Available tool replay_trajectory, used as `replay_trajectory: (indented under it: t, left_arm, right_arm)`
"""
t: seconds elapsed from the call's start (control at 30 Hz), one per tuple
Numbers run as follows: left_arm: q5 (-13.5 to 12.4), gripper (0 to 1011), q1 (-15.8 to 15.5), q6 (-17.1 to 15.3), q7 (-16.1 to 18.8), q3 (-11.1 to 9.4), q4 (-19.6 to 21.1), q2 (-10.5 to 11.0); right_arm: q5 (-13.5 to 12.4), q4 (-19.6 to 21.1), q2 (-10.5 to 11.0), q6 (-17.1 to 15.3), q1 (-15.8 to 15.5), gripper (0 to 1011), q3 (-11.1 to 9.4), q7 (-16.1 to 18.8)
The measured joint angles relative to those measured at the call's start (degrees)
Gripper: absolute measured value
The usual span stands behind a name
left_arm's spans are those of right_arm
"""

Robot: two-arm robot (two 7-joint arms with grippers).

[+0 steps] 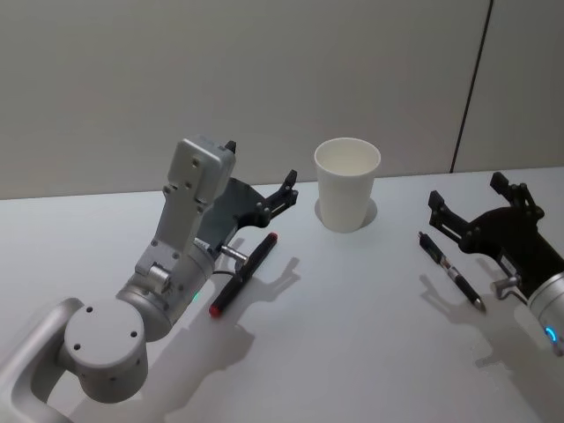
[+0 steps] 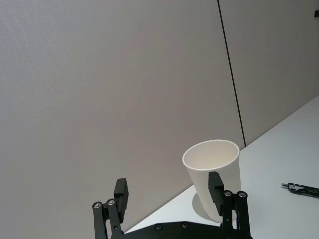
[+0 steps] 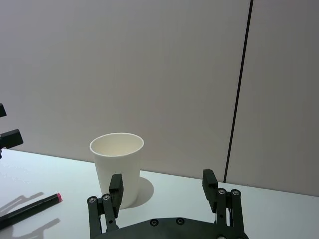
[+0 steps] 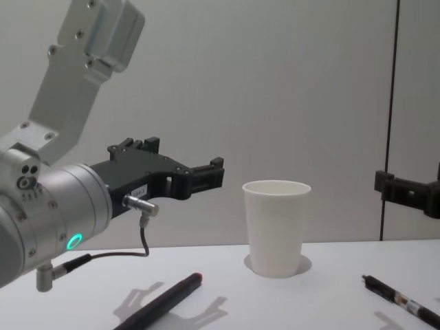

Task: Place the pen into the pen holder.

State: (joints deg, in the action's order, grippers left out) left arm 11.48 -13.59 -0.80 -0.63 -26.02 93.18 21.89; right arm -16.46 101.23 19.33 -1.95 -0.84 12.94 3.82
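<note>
White tabletop (image 1: 352,352) was seen nearest, and two writing tools were laid flat on it. At the near left, a black marker (image 1: 242,275) with red ends was set at a slant. To the right, well apart from it, a slim black pen (image 1: 451,271) was laid, also slanted. Over the marker's far end, the left gripper (image 2: 168,194) was held raised off the table, its fingers (image 2: 121,193) spread wide and pinching nothing. Just right of the pen, the right gripper (image 3: 162,188) was likewise held aloft, its claw parted and touching neither tool. Farther on, between the two grippers, the pen holder (image 1: 346,185), a plain white paper cup, was stood upright near the table's far edge, apart from both tools. Behind it, a grey panelled wall (image 1: 176,79) was seen.
</note>
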Motion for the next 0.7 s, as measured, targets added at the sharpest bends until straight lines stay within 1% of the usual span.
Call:
replay_trajectory:
  t: [0.7]
  left_arm:
    - [0.0,1001,0.0,0.0,0.0,0.0,0.0,0.0]
  right_arm:
    - [0.0,0.0,0.0,0.0,0.0,1001,0.0,0.0]
